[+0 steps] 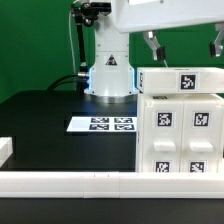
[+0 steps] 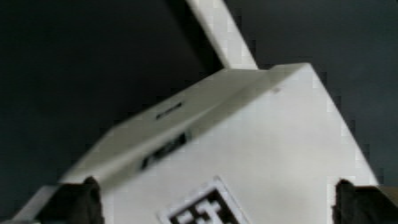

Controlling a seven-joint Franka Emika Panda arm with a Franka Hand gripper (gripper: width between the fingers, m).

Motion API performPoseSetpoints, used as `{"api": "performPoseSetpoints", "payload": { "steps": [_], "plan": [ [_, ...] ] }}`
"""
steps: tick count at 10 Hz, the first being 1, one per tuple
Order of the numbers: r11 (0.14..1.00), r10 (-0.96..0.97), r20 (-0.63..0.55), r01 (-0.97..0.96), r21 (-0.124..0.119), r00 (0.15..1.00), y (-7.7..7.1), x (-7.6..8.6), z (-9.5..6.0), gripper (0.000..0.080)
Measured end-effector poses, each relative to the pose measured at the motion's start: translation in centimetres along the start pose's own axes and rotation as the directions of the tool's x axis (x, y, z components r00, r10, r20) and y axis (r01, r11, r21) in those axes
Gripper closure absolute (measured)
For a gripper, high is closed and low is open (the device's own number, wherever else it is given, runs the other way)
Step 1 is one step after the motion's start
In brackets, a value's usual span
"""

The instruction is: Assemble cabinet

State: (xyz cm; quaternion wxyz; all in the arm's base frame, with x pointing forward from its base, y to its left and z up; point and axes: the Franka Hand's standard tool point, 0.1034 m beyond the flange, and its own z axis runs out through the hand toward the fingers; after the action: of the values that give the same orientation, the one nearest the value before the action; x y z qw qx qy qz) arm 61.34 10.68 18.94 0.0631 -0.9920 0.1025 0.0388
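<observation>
Hanging over the white cabinet (image 1: 178, 135) on the black bench (image 1: 40, 120), jaws spread wide, holding nothing.

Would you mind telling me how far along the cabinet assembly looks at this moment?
Looks nearly done: the cabinet stands as one white body at the exterior view's right, with a tagged top piece lying on it. In hand: nothing is gripped; the gripper hangs open above it, fingers straddling the white body. Left: whether the top piece is fastened cannot be told, so seating it may remain.
</observation>
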Motion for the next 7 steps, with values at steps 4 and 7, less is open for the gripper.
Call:
{"api": "performPoseSetpoints", "payload": {
  "steps": [4, 7],
  "plan": [
    [0.955, -0.297, 0.018, 0.297, 0.002, 0.955, 0.45, 0.25, 0.19, 0.0151],
    [0.717, -0.69, 0.044, 0.69, -0.098, 0.722, 0.03, 0.54, 0.1, 0.0151]
  ]
}}
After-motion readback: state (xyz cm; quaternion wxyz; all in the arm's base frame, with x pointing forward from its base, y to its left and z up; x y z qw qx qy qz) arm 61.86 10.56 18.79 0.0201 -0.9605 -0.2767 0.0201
